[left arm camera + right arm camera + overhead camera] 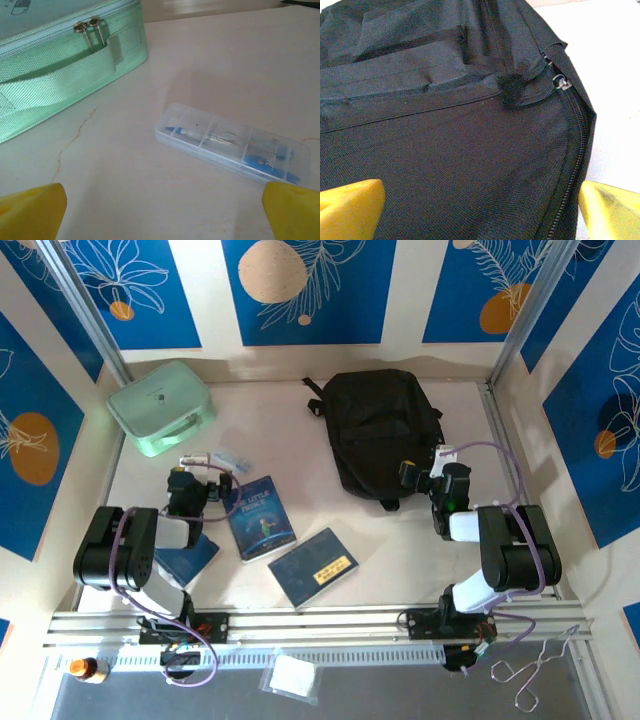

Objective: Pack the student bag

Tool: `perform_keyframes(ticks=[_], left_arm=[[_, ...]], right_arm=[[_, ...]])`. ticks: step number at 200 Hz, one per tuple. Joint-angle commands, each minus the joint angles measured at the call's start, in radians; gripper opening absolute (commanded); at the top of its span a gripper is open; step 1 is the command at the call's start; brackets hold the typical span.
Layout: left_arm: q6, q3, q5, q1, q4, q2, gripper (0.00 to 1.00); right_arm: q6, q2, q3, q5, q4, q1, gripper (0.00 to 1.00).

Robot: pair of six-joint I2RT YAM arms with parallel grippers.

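Note:
The student bag is a big black fabric backpack lying flat at the back right of the table, and its zip looks shut. My right gripper hovers at the bag's near right edge. In the right wrist view it is open, its yellow fingertips spread wide over the black fabric and holding nothing. My left gripper is open too. In the left wrist view it stands just short of a clear plastic pencil box with blue items inside.
A mint-green case with a handle sits at the back left, close behind the clear box. A blue storybook, a dark blue booklet and another blue notebook lie near the front. A thin white cord rests on the front ledge.

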Motion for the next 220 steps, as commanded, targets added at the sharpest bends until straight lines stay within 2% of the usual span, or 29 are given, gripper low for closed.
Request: perform_keyframes(ticks=[1,178,198,220], left_arm=[[0.016,0.021,0.030,-0.006,-0.001,-0.003,1.00],[0.013,0.014,0.016,-0.006,0.010,-0.006,1.00],[-0.010,0.013,-0.047,-0.008,-0.013,-0.039,1.00],[-0.016,0.051,-0.085,-0.008,-0.190,-0.175,1.00]], right_arm=[[-0.016,0.002,0.027,-0.027,0.007,-0.001,0.99],[-0.018,-0.001,0.020,-0.012,0.022,0.005,0.99],[-0.047,-0.086,0.026,0.029,-0.056,0.039,0.99],[-0.067,-0.198,0.082,0.130,-0.235,0.096,0.99]])
